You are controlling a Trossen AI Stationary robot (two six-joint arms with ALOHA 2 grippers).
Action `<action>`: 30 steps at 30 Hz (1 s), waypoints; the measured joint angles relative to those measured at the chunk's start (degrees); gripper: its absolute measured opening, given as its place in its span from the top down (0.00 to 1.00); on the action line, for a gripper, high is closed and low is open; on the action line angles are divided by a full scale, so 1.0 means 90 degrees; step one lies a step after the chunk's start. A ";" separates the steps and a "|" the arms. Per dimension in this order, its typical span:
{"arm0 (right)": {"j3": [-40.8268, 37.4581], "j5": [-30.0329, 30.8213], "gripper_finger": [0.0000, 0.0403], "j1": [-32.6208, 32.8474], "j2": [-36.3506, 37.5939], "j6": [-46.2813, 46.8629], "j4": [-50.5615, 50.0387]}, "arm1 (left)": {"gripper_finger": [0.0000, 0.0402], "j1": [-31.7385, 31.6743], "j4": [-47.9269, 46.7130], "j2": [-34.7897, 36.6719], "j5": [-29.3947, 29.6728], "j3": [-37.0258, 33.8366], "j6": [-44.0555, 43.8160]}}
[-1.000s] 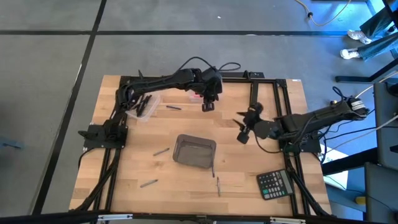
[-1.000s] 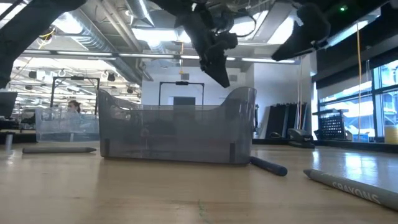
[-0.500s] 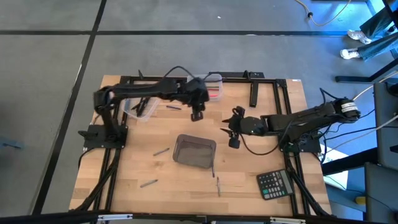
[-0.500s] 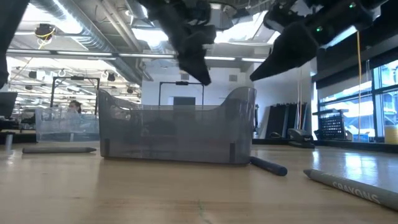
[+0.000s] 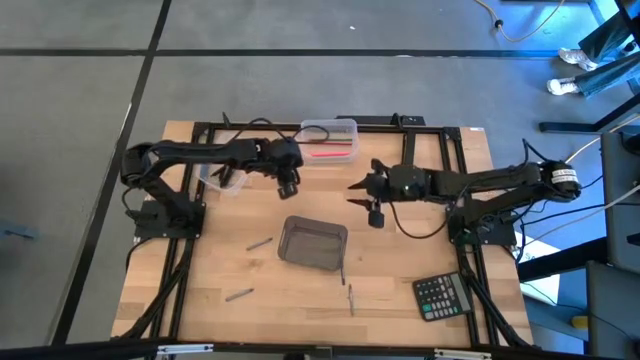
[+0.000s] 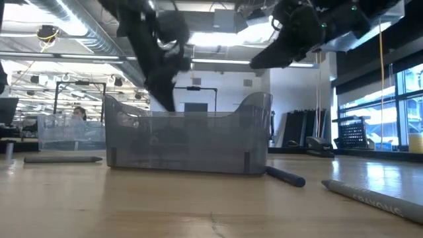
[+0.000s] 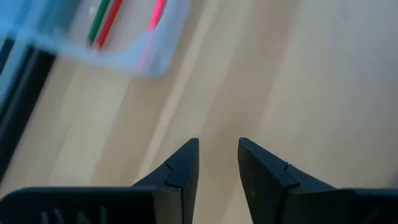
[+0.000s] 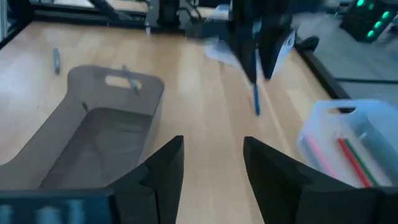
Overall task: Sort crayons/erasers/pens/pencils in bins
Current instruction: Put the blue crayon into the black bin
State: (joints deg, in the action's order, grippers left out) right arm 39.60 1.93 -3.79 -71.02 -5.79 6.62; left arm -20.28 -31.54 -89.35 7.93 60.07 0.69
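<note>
My left gripper hangs open and empty over the far left part of the table, between the clear bin holding dark sticks and the clear bin holding red and pink sticks. In the right wrist view a bluish stick lies on the table just below it. My right gripper is open and empty, above the table to the far right of the smoky grey bin. Loose sticks lie on the wood by the grey bin, and nearer the front.
A black calculator lies at the near right. A thick black bar lies at the far right. Black frame rails run along the table's left, right and far edges. In the low view loose sticks lie beside the grey bin.
My left gripper has gone toward the table's left edge, away from the bin with the red sticks and a little nearer. My right gripper has gone toward the table's left, closer to the middle. No object has moved.
</note>
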 joint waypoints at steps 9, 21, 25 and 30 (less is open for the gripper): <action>0.0232 -0.0308 0.58 -0.0417 0.0000 -0.0402 -0.0046 | 0.74 -0.1249 0.0642 -0.0030 -0.0928 -0.0846 0.0346; 0.0538 -0.0907 0.58 -0.0865 0.0000 -0.0746 -0.0035 | 0.74 -0.1765 0.0653 -0.0030 -0.1455 -0.0998 0.1112; 0.0538 -0.0913 0.58 -0.0969 0.0000 -0.0772 -0.0028 | 0.74 -0.1746 0.0668 -0.0265 -0.1458 -0.1000 0.1116; 0.0538 -0.0912 0.58 -0.1060 0.0000 -0.0770 -0.0055 | 0.74 -0.1746 0.0781 -0.0753 -0.1374 -0.0998 0.1166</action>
State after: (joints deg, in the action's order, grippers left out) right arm 44.45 -6.28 -13.33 -71.02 -12.72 6.13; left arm -35.99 -24.52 -96.13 -4.44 51.08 11.18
